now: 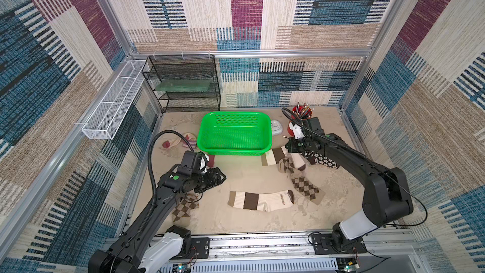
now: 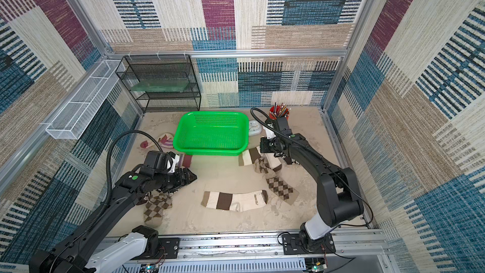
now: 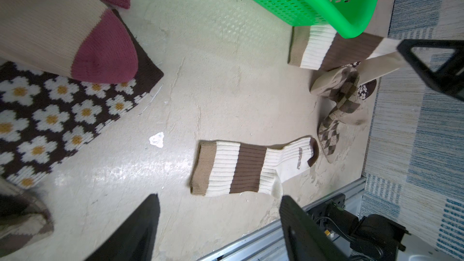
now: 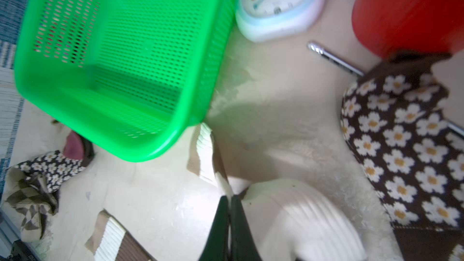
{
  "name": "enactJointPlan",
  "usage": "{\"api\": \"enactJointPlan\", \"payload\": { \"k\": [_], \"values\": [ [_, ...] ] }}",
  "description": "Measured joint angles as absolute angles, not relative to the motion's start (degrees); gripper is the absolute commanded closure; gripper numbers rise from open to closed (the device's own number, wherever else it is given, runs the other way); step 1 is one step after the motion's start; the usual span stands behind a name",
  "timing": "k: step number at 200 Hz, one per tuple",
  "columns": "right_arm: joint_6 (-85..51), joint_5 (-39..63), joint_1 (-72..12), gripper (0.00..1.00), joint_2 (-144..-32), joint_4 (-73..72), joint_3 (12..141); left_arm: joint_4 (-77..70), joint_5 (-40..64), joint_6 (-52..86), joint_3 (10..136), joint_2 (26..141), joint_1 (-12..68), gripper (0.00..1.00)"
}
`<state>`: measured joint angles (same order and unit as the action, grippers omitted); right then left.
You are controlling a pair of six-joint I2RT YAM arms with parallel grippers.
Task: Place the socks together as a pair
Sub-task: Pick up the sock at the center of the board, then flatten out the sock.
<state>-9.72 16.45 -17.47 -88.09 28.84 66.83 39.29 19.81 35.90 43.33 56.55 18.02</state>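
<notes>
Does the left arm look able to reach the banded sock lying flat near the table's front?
Probably yes: the left hand is open, and only bare table separates it from the banded sock; nothing lies on it.

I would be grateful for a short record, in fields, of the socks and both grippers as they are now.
right gripper: shut on banded sock beside green basket
left gripper: open, holding nothing
second banded sock: flat mid-table, apart from the first
right-side argyle sock: lying against the gripped sock
left-side argyle sock: partly under the left arm
daisy sock: partly under the right arm
green basket: no socks inside
</notes>
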Motion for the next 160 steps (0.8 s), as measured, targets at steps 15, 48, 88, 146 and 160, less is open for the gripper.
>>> {"api": "enactJointPlan", "payload": {
  "k": [15,48,88,146,160],
  "values": [
    [-8.7,15.7,-19.4,0.96,-85.7,29.9,68.4,39.3,19.8,35.9,43.3,56.5,18.0,0.25],
    [-6.8,14.0,-26.3,0.95,-83.0,31.4,68.8,39.3,19.7,35.9,43.3,56.1,18.0,0.25],
    [-8.4,12.8,-37.7,0.91,-80.0,31.5,59.4,40.0,19.5,35.8,42.4,53.8,18.0,0.25],
    [-16.4,11.9,-54.1,0.78,-78.2,27.1,48.8,41.9,18.2,35.9,39.8,50.2,18.0,0.25],
    [-17.9,11.7,-56.2,0.68,-78.2,26.7,47.7,42.0,18.2,35.9,39.5,49.8,18.0,0.25]
  ]
}}
